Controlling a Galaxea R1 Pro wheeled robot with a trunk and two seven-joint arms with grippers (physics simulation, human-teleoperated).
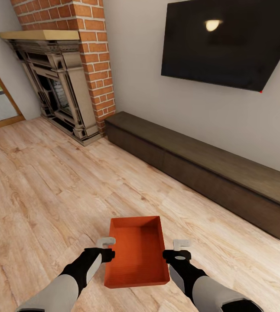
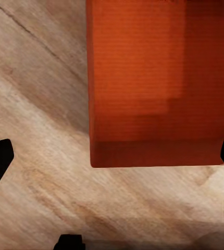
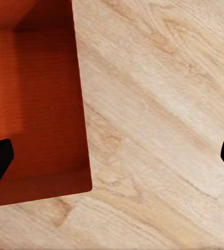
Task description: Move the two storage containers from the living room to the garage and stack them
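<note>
Red-orange container (image 1: 136,251) between left gripper (image 1: 106,248) and right gripper (image 1: 180,250), both open; uneven squeeze could tip it.

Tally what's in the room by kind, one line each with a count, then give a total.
Storage container: 1
Fireplace: 1
Wall TV: 1
Bench: 1
Grippers: 2 (left gripper, right gripper)
Total: 6

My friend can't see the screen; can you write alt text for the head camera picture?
An open red-orange storage container sits on a light wood-plank floor between the robot's left gripper and right gripper. Beyond stand a brick fireplace, a low dark bench and a wall TV.
</note>
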